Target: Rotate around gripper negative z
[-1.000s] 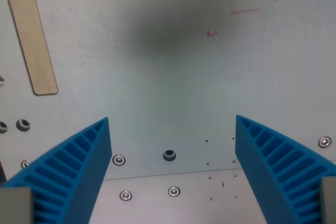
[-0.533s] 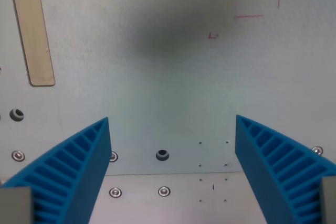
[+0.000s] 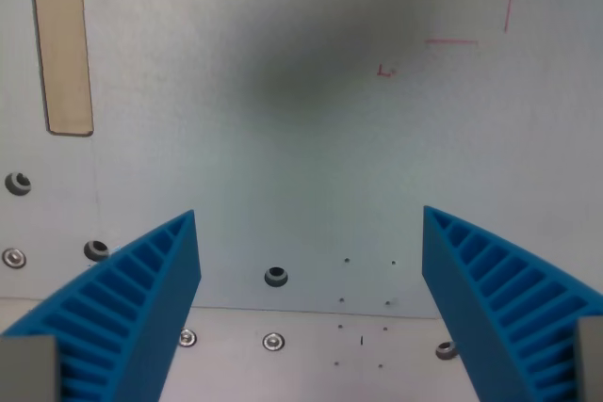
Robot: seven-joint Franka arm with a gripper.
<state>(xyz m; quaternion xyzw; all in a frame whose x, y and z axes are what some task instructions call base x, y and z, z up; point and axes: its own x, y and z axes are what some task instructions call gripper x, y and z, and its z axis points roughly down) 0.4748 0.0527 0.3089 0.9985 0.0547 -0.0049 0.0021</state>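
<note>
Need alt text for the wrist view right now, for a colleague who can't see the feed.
The open gripper, its blue ribbed fingers wide apart and empty, hangs over a pale grey table. A tan wooden strip lies upper left; red pen marks upper right; screws below.

Pincer (image 3: 309,303): two blue ribbed fingers (image 3: 122,322), one at the wrist view's lower left, one at lower right, both cut off by the bottom edge. Inner faces slope outward toward the base; tips sit highest, pointing up-frame. Wide gap between them, nothing held. It hangs above the pale grey bench (image 3: 301,167), clear of the surface; a soft dark shadow falls on the bench further up-frame.
</note>
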